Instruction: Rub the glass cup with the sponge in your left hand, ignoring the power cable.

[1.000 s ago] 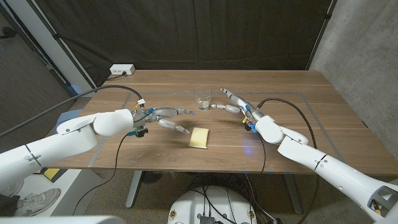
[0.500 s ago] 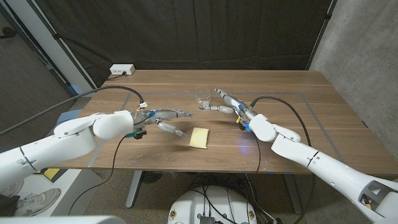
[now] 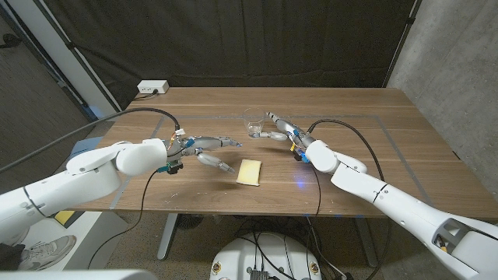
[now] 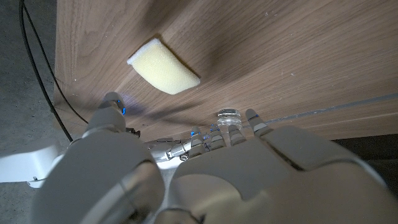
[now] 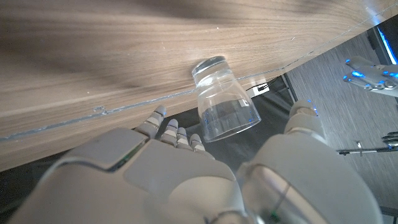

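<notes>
Glass cup (image 3: 253, 123) upright, sponge (image 3: 250, 172) flat on table (image 3: 373, 155)

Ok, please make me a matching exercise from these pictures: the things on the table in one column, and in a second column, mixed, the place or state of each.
Things
1. sponge
2. glass cup
3. left hand
4. power strip

Places or states
A. at the table's far left corner
B. lying alone on the wood, nothing holds it
C. standing upright just ahead of the right hand
D. open, fingers spread, beside the sponge

Pairs: 1-B, 2-C, 3-D, 4-A
</notes>
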Controlling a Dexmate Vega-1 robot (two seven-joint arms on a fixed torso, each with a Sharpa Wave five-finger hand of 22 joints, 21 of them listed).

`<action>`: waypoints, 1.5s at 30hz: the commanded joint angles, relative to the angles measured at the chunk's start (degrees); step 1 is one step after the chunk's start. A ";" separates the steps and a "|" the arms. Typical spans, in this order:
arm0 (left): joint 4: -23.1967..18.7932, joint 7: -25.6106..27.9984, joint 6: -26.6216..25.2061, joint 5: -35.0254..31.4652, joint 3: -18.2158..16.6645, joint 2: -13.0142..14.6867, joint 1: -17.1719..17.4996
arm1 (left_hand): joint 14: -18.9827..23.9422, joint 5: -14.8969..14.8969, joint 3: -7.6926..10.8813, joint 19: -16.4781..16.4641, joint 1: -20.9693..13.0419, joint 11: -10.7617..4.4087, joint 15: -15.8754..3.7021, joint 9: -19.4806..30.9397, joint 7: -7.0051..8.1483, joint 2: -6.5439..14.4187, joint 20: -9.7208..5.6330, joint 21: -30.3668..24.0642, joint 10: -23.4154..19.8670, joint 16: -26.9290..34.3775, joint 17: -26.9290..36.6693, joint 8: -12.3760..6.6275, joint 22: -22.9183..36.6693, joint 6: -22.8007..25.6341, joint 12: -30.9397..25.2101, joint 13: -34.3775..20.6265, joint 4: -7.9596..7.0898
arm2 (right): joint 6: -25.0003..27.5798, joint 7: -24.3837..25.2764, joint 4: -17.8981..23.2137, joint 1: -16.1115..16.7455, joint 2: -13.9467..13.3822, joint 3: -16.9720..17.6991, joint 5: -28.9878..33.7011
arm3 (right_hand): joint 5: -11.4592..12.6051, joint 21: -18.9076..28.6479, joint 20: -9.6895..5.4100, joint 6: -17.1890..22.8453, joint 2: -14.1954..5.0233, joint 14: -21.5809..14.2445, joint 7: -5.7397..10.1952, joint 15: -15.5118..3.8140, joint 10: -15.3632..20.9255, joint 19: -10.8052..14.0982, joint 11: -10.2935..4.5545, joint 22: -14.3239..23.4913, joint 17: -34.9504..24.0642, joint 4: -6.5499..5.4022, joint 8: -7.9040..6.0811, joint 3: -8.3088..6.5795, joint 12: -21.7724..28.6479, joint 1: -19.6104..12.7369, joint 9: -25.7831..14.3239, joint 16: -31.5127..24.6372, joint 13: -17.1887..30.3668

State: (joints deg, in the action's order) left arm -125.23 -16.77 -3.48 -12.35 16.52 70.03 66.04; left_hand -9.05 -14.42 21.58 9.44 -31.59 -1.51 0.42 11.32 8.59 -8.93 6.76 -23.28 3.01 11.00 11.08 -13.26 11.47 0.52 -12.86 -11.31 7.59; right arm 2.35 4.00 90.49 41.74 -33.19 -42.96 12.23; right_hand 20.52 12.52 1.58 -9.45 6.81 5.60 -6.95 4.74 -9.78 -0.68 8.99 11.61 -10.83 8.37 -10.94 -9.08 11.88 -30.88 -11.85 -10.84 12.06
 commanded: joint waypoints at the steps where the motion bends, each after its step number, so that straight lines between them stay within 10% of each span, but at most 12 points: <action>1: 0.67 -2.01 -0.12 -1.29 -0.36 -2.06 -0.55 | -0.75 -0.42 -0.23 0.83 0.05 0.10 0.09 0.28 -0.12 0.43 -0.24 0.20 0.59 -0.08 0.29 -0.08 0.16 0.70 0.40 -0.25 -0.14 | -5.64 -2.34 -6.81 -1.79 3.12 0.73 -5.74 | 0.51 0.39 -2.57 -3.37 -0.05 1.41 -1.04 -0.41 -1.56 0.42 0.41 0.09 -0.05 -0.11 -0.38 0.37 0.12 -1.37 -0.23 0.30 0.28; 6: 0.90 -3.02 -0.39 -1.74 -0.17 -2.75 -1.16 | -0.96 -0.51 -0.45 0.87 0.19 0.01 0.03 0.29 -0.13 0.53 -0.28 0.26 0.62 -0.06 0.33 -0.22 0.17 1.25 0.40 -0.26 -0.31 | -8.41 -4.49 -10.13 -2.86 4.96 0.80 -8.51 | 1.35 -1.50 8.77 -5.06 0.31 3.66 -0.37 -0.16 -3.29 -4.74 0.56 -0.31 -0.09 -0.77 -0.70 2.18 0.16 -2.02 -0.59 0.26 0.48; 8: 1.05 -3.29 -0.39 -1.65 -0.21 -3.00 -1.23 | -0.96 -0.56 -0.55 0.95 0.23 0.04 0.06 0.30 -0.27 0.55 -0.29 0.31 0.57 -0.02 0.34 -0.26 0.18 1.44 0.37 -0.27 -0.37 | -9.73 -5.28 -11.52 -3.22 5.72 0.96 -9.73 | 1.44 -1.36 9.70 -5.09 0.26 3.72 -0.11 -0.10 -3.09 -4.61 0.63 -0.36 -0.10 -0.87 -0.78 2.37 0.32 -2.04 -0.62 0.19 0.49; 13: 1.06 -3.56 -0.77 -1.63 -0.68 -3.23 -0.87 | -1.03 -0.60 -0.66 0.96 0.29 0.09 0.04 0.30 -0.32 0.60 -0.34 0.34 0.52 0.00 0.36 -0.22 0.19 1.45 0.34 -0.27 -0.45 | -12.47 -5.39 -14.33 -3.93 7.23 0.95 -10.38 | 1.62 -0.43 9.63 -5.03 0.31 3.67 -0.01 -0.35 -2.64 -2.26 0.11 -0.52 0.04 -0.80 -0.98 2.72 0.62 -2.56 -0.67 0.10 0.48; 19: 0.98 -3.76 -1.02 -1.56 -1.26 -3.38 -0.36 | -1.16 -0.67 -0.86 1.01 0.44 0.03 -0.01 0.31 -0.46 0.68 -0.41 0.40 0.59 0.03 0.39 -0.14 0.21 1.42 0.36 -0.28 -0.61 | -15.15 -4.96 -17.98 -5.00 9.35 0.66 -10.41 | 1.95 0.64 2.50 -4.88 0.11 3.28 0.21 -0.13 -1.74 1.74 -0.33 -0.87 0.47 -0.51 -1.38 3.49 1.09 -4.56 -0.73 0.06 0.39; 23: 0.77 -4.14 -1.73 -1.98 -1.36 -3.36 -0.22 | -1.24 -0.74 -1.07 1.10 0.63 0.02 -0.08 0.32 -0.17 0.76 -0.43 0.46 0.68 0.07 0.41 -0.24 0.22 1.83 0.38 -0.29 -0.79 | -16.07 -4.53 -19.51 -5.61 10.35 0.36 -9.88 | 1.98 0.70 1.91 -5.35 0.09 3.10 0.16 0.15 -2.01 2.22 -0.22 -0.91 0.51 -0.46 -1.25 3.64 0.99 -4.97 -0.73 0.03 0.37; 30: 0.26 -4.46 -2.68 -3.79 -1.30 -3.29 0.04 | -1.33 -0.84 -1.28 1.10 0.70 -0.04 -0.05 0.33 0.04 0.85 -0.44 0.51 0.75 0.11 0.43 0.02 0.24 1.41 0.39 -0.30 -0.91 | -15.11 -2.60 -20.65 -6.36 11.75 -0.08 -8.11 | 2.03 -0.51 4.31 -5.81 0.08 4.77 0.65 0.06 -3.49 -0.07 -0.06 -0.93 0.51 -0.67 -1.23 4.33 0.47 -5.37 -0.75 0.59 0.34; 32: 0.34 -4.44 -2.56 -3.96 -1.36 -3.37 0.13 | -1.34 -0.87 -1.33 1.10 0.72 0.05 -0.01 0.33 0.06 0.89 -0.43 0.52 0.82 0.13 0.44 0.06 0.24 1.37 0.41 -0.30 -0.95 | -14.68 -2.45 -20.99 -6.58 12.12 -0.20 -7.88 | 2.18 -1.51 8.13 -6.77 0.16 5.74 0.85 0.41 -4.43 -2.62 0.21 -0.94 0.37 -1.08 -0.98 5.17 0.27 -5.09 -0.77 0.56 0.35; 45: 1.19 -5.51 -2.50 -2.63 -2.14 -3.78 0.28 | -1.62 -1.00 -1.66 1.23 1.16 -0.06 -0.20 0.35 -0.32 1.33 -0.67 0.64 0.92 0.16 0.51 0.31 0.28 1.05 0.41 -0.32 -1.42 | -15.24 2.46 -26.36 -7.18 15.43 -1.01 -5.35 | 2.78 -0.87 8.60 -9.95 0.36 5.18 1.21 0.98 -6.97 -1.30 0.81 -0.96 0.16 -1.20 -0.33 6.38 -0.15 -5.58 -0.84 -0.15 0.42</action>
State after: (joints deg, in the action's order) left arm -124.64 -21.39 -5.80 -15.57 14.81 66.54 66.30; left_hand -9.76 -15.07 20.15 9.75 -30.45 -1.53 0.31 11.61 8.16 -7.79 6.44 -22.84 3.39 11.00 11.34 -13.26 11.60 1.72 -12.43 -11.31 6.15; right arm -12.88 2.61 68.03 35.17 -20.41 -43.32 4.81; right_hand 22.78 11.20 10.43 -9.94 7.06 10.01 -6.01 5.66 -9.77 -2.48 9.61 10.66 -10.55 7.10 -11.41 -3.07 11.64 -35.76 -12.39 -10.61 12.40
